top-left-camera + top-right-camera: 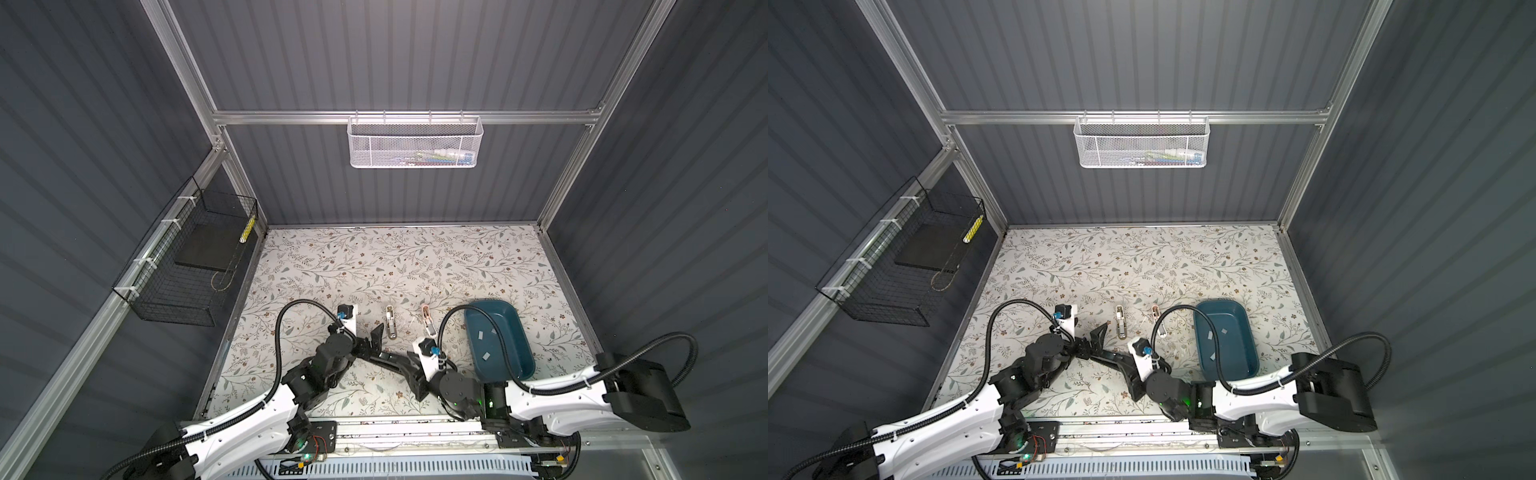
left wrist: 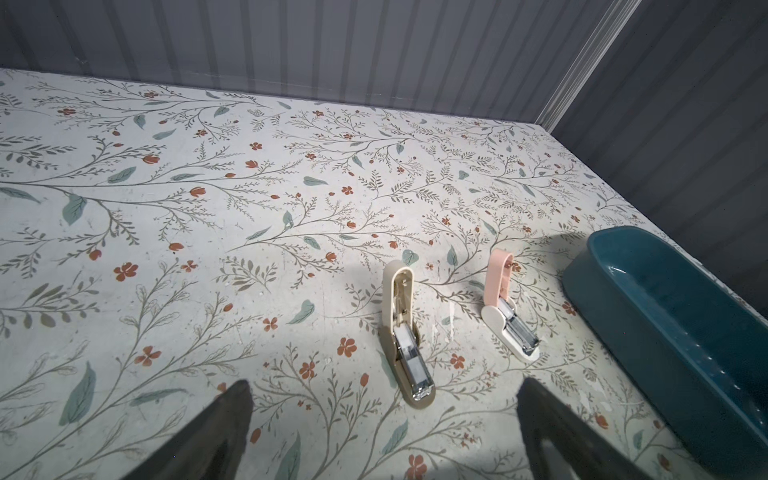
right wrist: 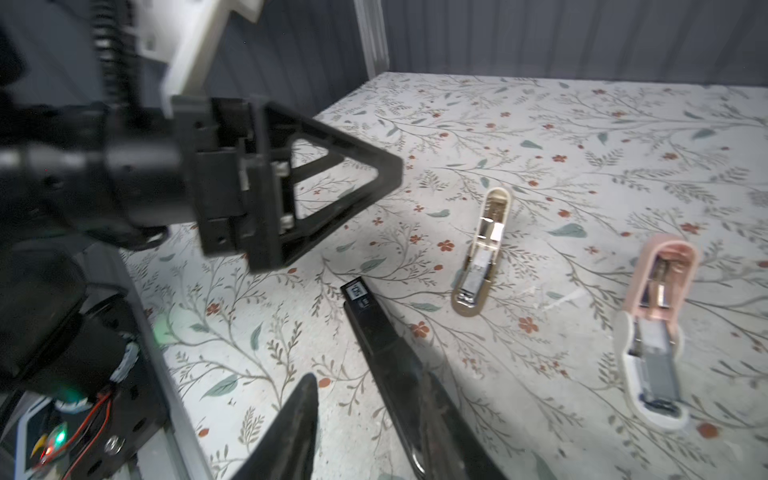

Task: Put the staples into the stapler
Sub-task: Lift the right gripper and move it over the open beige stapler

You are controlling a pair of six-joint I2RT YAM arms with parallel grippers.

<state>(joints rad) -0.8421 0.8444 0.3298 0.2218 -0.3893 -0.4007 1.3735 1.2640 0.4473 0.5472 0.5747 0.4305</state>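
- The left gripper [image 2: 386,384] is spread wide and holds nothing.
- The right gripper [image 3: 370,376] is partly open and carries a black stapler [image 3: 365,316] above the table, with a gap on one side.
- The staples [image 1: 485,355], three grey strips, lie loose in the teal tray [image 1: 488,304].
- The beige stapler [image 2: 409,353] and pink stapler [image 2: 505,311] lie flipped open beside the tray.

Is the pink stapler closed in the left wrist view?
No: the pink stapler lies hinged open, its metal staple channel exposed.

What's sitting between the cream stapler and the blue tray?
The pink stapler, lying open. It sits between the cream stapler and the blue tray; both top views and the left wrist view show it.
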